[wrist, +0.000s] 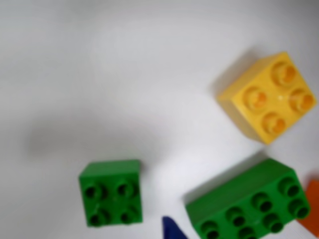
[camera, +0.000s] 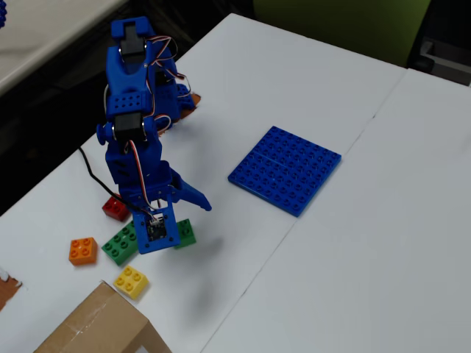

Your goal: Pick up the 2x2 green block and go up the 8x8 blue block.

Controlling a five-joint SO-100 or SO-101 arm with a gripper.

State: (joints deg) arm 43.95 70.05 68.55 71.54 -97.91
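Cardboard box (camera: 99,327) edges the bench (camera: 368,243), where the end effector (camera: 184,213) hovers spread wide and empty above the 2x2 green block (wrist: 110,192), poised for gripping, well apart from the 8x8 blue block (camera: 285,169).

In the fixed view: 2x2 brick (camera: 185,232) right of 2x4 brick (camera: 121,243); 8x8 baseplate (camera: 285,168) well apart, farther right on the surface (camera: 353,250).

The wrist view looks straight down at the white table (wrist: 99,74) from close above, and it is a little blurred. The fixed view stands high at one side and looks down obliquely over the whole table, with the arm (camera: 136,140) at the left. Both views share the 2x2 green block (wrist: 110,192) (camera: 186,232), the yellow brick (wrist: 269,97) (camera: 131,281) and the long green brick (wrist: 249,204) (camera: 120,244).
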